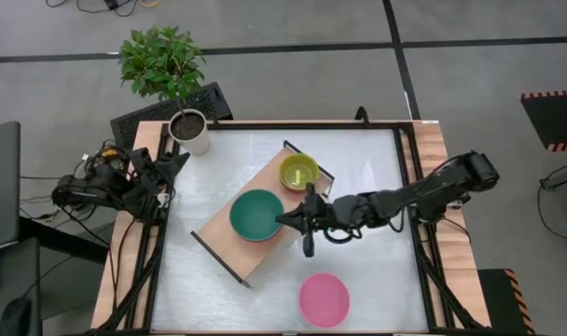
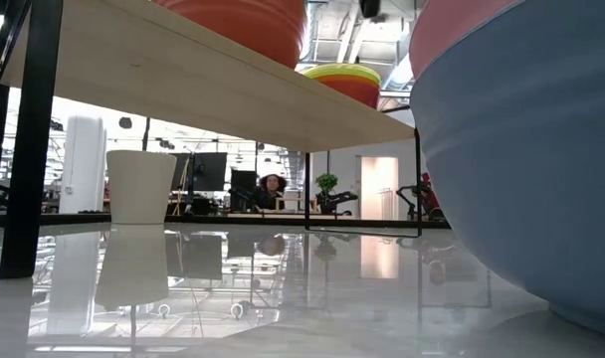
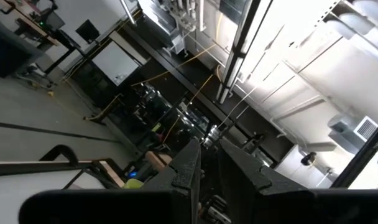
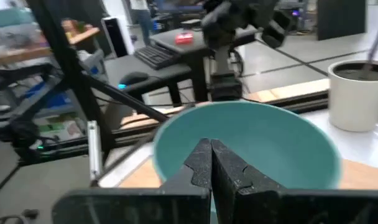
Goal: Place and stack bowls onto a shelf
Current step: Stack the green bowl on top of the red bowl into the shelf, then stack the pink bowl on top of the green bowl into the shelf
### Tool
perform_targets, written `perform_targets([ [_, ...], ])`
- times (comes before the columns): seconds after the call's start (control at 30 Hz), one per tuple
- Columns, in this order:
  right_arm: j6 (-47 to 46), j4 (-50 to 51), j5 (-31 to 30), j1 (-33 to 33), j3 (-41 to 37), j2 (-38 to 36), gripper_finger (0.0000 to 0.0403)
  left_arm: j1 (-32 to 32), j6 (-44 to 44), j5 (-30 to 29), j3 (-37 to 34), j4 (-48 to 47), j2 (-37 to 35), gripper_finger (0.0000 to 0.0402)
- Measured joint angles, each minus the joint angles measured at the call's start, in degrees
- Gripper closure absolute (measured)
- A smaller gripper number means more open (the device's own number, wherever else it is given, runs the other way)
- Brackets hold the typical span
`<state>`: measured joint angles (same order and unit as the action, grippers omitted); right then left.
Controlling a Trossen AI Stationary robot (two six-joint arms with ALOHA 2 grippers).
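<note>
A lab: desks with monitors (image 2: 208, 171), cable bundles (image 3: 195, 74), ceiling ducts overhead.

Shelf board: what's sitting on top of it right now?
Two stacks sit on the shelf: a teal bowl near the middle, a yellow-green bowl toward the far end. The low view shows red bowls beneath them; how many is hidden. The right end effector is beside the teal bowl.

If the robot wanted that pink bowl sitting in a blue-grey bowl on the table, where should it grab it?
Probably by the rim. The pink bowl sits upright and open in the blue-grey bowl on the table, apart from the shelf, so a gripper coming straight down could put one finger inside the thin wall and one outside. The right gripper is nearer.
</note>
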<state>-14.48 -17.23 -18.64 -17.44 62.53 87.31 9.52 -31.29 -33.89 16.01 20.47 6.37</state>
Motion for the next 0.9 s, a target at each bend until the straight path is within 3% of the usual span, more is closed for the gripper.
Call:
perform_targets([
  [0.63,-2.1,4.5,3.6,0.7,0.1,2.0,0.0383,0.0,0.0,-3.0,0.0,-0.6,0.0,0.0359],
  [0.9,-4.7,8.3,4.9,-0.5,0.3,-6.8,0.0371,0.0,-1.4,-3.7,0.0,-0.7,0.0,0.0358],
])
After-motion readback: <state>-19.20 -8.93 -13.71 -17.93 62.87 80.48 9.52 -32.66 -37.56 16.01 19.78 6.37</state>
